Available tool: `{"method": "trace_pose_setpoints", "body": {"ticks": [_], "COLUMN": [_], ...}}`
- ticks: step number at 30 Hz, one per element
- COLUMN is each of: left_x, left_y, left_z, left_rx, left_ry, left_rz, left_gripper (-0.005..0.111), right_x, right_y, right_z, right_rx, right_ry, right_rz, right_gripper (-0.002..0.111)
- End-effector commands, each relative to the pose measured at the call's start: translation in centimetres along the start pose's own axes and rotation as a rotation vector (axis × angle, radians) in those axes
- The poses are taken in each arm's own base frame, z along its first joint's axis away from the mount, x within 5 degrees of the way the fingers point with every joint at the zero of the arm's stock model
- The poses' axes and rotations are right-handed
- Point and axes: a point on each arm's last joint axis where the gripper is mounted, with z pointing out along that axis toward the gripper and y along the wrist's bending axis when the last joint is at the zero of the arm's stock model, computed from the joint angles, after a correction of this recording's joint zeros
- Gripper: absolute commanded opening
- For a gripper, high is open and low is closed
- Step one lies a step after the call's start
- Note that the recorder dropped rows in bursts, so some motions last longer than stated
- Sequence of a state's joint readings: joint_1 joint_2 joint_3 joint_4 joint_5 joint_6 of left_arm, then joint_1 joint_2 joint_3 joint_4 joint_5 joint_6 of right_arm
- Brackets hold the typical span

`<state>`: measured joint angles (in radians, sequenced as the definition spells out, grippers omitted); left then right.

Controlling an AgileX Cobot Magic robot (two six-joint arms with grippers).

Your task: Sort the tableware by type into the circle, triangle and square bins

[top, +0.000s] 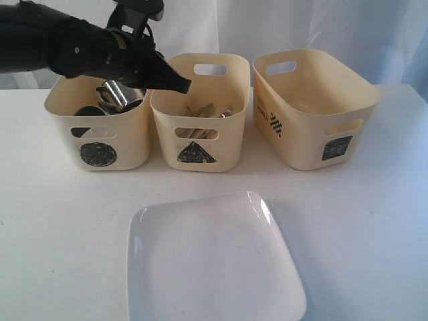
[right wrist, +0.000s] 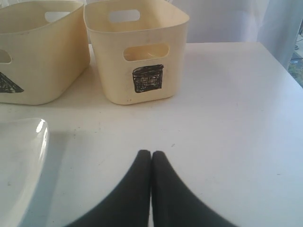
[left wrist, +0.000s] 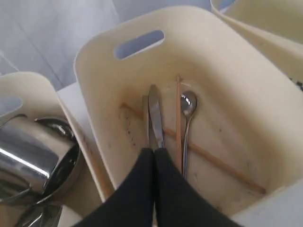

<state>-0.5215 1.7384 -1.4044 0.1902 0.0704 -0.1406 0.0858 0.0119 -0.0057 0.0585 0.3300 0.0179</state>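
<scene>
Ext view: 3 cream bins in a row at the back of the white tabletop. Circle bin on the left w/ a steel mug and other dark/steel items inside. Triangle bin in the middle w/ cutlery in it. Square bin on the right, turned at a slight angle; contents can't be seen. White square plate lies flat in front, apart from all bins, roughly before the triangle bin. The black left arm reaches in from upper left, and the left gripper tip hangs over the triangle bin's left rim, jaws together.

L wrist view: left gripper fingers are pressed tight together w/ nothing btwn them, hanging above the triangle bin's inside. On the bin floor: knife, spoon beside it, and wooden chopsticks, one running diagonally under the rest, the other lying btwn knife and spoon. There may be another piece beside the knife; can't tell what. The mug shows in the neighbouring circle bin.

R wrist view: right gripper fingers are closed tip to tip, empty, over bare tabletop. Square bin is ahead, triangle bin next to it, and the plate's edge is off to one side, not touched.
</scene>
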Motion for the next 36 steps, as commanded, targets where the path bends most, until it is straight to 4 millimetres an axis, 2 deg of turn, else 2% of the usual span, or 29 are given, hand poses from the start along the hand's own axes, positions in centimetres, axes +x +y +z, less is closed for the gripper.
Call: {"method": "trace_pose_setpoints", "body": {"ticks": [1, 5, 8, 16, 24, 33, 36], "left_x": [0.4, 1.8, 3.7, 10.2, 15.8, 18.8, 19.3], "left_y": [0.2, 0.0, -0.2, -0.9, -1.6, -1.8, -1.8], "left_z": [-3.4, -6.4, -8.7, -14.4, -18.3, -22.8, -24.1], "left_rx": [-0.004, -0.002, 0.001, 0.008, 0.015, 0.001, -0.006], "left_ry": [0.064, 0.076, 0.097, 0.078, -0.027, -0.194, -0.213], "left_rz": [0.012, 0.002, -0.004, -0.093, -0.118, -0.124, -0.126], "left_gripper": [0.0, 0.0, 0.0, 0.0, 0.0, 0.0, 0.0], "right_x": [0.1, 0.1, 0.1, 0.1, 0.1, -0.1, -0.6], "right_y": [-0.1, -0.1, -0.1, -0.1, -0.1, -0.1, -0.1], "right_z": [0.0, 0.0, 0.0, 0.0, 0.0, 0.0, 0.0], "right_rx": [0.009, 0.009, 0.009, 0.009, 0.009, 0.01, 0.02], "right_ry": [-0.007, -0.007, -0.007, -0.007, -0.007, -0.024, -0.085], "right_rz": [0.0, 0.0, 0.0, 0.0, 0.0, -0.007, -0.131], "right_gripper": [0.0, 0.0, 0.0, 0.0, 0.0, 0.0, 0.0]}}
